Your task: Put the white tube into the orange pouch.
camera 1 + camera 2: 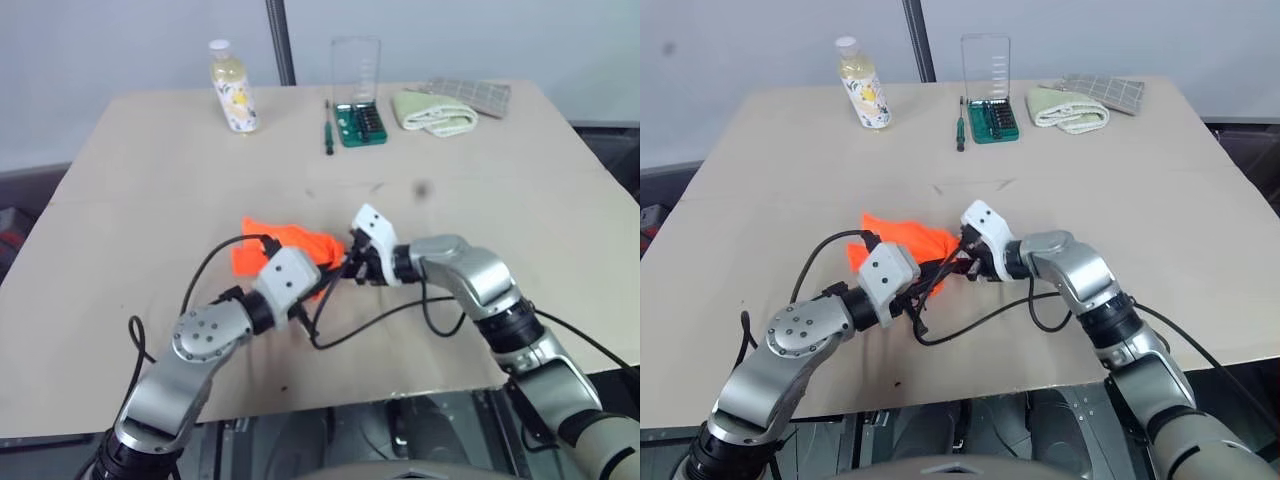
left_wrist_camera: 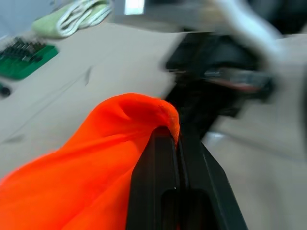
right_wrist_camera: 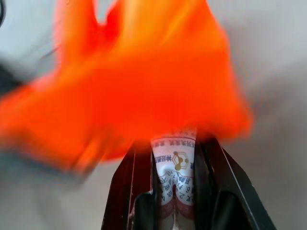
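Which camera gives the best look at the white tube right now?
The right wrist view: the white tube sits between the right gripper fingers, its far end under the orange pouch. In the eye views the grippers and pouch cover it.

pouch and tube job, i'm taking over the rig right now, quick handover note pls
Left gripper: shut on the pouch, pinching a fold of its fabric and holding it up off the table.
Right gripper: shut on the tube, whose far end is hidden behind the pouch fabric.
Done: both things grasped and brought together.
Left: cannot tell if the tube is in the mouth yet; push it in and let go.
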### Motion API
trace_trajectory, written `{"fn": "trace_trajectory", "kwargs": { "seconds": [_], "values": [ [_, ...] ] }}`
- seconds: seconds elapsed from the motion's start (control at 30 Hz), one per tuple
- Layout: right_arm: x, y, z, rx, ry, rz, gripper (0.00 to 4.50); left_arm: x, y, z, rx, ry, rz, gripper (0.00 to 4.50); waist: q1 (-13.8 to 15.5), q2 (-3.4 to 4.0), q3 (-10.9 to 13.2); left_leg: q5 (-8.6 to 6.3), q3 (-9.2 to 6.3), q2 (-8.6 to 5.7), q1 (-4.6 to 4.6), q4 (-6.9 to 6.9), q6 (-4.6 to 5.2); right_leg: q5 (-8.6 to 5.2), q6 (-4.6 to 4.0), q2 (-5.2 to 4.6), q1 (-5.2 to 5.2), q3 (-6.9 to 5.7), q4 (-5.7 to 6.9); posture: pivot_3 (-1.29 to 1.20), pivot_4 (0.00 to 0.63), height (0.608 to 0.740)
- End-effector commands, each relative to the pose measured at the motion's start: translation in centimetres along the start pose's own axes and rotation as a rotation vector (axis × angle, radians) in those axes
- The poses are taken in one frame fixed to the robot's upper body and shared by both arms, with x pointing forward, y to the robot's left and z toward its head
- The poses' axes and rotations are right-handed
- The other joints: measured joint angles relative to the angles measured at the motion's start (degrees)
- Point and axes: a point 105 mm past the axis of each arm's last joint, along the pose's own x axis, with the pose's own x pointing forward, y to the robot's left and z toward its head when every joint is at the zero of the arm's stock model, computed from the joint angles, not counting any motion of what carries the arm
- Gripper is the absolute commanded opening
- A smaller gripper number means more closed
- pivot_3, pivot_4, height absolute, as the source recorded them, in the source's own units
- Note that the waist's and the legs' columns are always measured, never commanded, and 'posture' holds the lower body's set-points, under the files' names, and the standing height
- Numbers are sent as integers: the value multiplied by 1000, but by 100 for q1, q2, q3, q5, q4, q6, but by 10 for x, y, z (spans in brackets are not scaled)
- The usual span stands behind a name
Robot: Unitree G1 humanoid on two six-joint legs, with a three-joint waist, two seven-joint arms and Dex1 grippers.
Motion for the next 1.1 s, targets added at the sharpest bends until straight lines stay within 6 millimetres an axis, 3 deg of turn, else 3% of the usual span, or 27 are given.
{"fn": "trace_trajectory", "kwargs": {
  "seconds": [0.03, 0.2, 0.33, 0.47, 0.57, 0.63, 0.77, 0.93, 1.1],
  "values": [
    [6, 3, 14, -77, -33, 21, 321, 0, -6, 6, 49, -38, -23, 0, 13, 1, 0, 0, -1, -1, -1, -1, 0, 0, 0, -1, 0, 0, 0, 0, 150, 740],
    [14, -3, 18, -92, -44, 8, 321, 2, -14, 6, 57, -55, -75, 0, -1, 1, 1, 0, -2, -1, 2, -1, 0, 0, 0, -1, 0, 2, 0, 0, 150, 740],
    [14, -20, 37, -12, -143, -63, 321, 0, -16, 1, 57, -37, -84, 0, -17, 1, 1, 0, -1, 3, 8, -2, 0, 0, 0, 4, 0, 2, 7, 0, 150, 740],
    [11, -24, 42, 77, -189, -71, 321, 0, -18, -6, 57, -11, -96, 0, -3, 4, 3, 1, -4, 2, 0, -2, -2, 0, -1, 5, -4, 0, 7, 0, 150, 740],
    [8, -29, 44, 150, -218, -98, 1921, 1, -16, -4, 39, -22, -97, 0, 0, 5, 3, 1, -6, -1, -3, -4, -2, 1, 0, 0, -5, 2, 4, 0, 150, 740],
    [5, -35, 45, 198, -248, -137, 2490, 2, -9, -2, -17, -46, -74, 0, 3, 6, 4, 1, -6, -1, -2, -7, -2, 1, 0, 0, -6, 2, 4, 0, 150, 740],
    [-5, -41, 43, 172, -257, -174, 4457, 6, 9, 1, -138, -77, -9, 0, 0, 10, 6, 1, -8, -2, -2, -9, -2, 1, 0, 1, -6, -3, 5, 0, 150, 740],
    [-29, -27, 31, 51, -213, -87, 4457, 13, 27, 3, -281, -102, 50, 0, 30, 17, 11, 1, -5, -9, -12, -3, -1, 1, 1, -7, -4, -13, 2, 0, 150, 740],
    [-68, -16, 15, 11, -210, -20, 4457, 15, 46, -4, -382, -84, 109, 0, -11, 17, 13, 1, -5, -5, -6, -7, -1, 0, 2, -3, -4, -11, 4, 0, 150, 740]
  ]
}}
